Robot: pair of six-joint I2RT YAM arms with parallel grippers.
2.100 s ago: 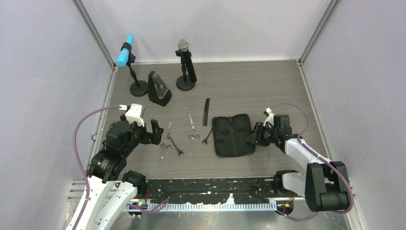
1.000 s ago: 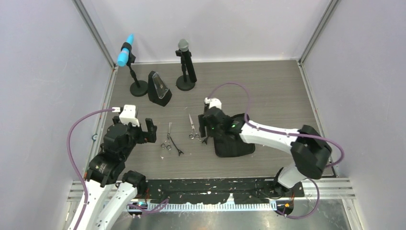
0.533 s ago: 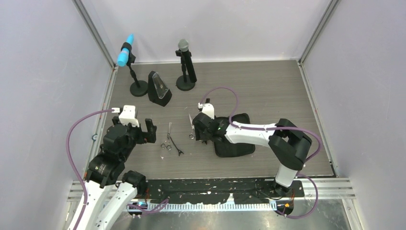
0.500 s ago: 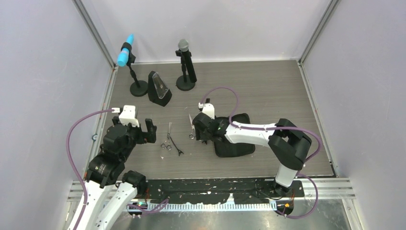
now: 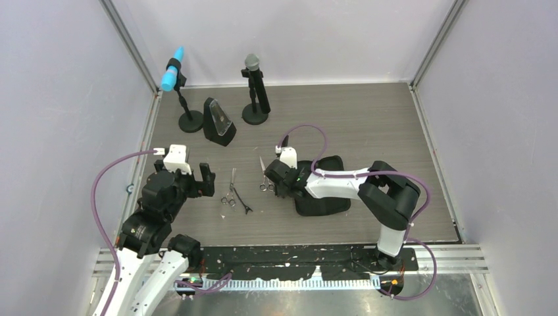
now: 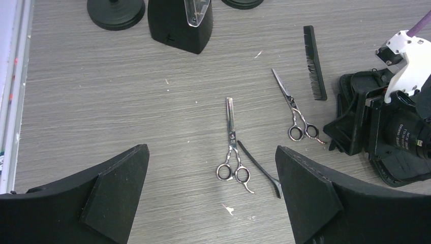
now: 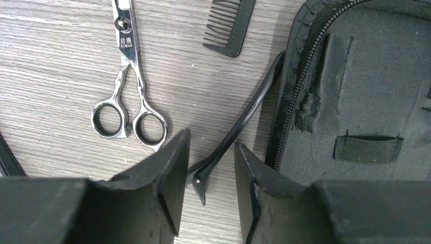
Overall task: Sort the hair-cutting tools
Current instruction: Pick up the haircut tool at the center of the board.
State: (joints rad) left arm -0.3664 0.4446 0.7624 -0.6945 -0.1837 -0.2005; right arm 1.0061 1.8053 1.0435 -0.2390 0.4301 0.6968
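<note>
So, right gripper straddles near end of hair clip, jaws part-open, not pinching yet. Its long axis runs near-left to far-right, along pouch left edge. Left gripper wide open, farther off.

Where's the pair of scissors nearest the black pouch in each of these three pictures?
Top external: scissors mid-table, just left of the pouch.
Left wrist: scissors right of centre, left of the pouch.
Right wrist: scissors upper left, pouch on the right.
Shared landmark: the pouch.
</note>
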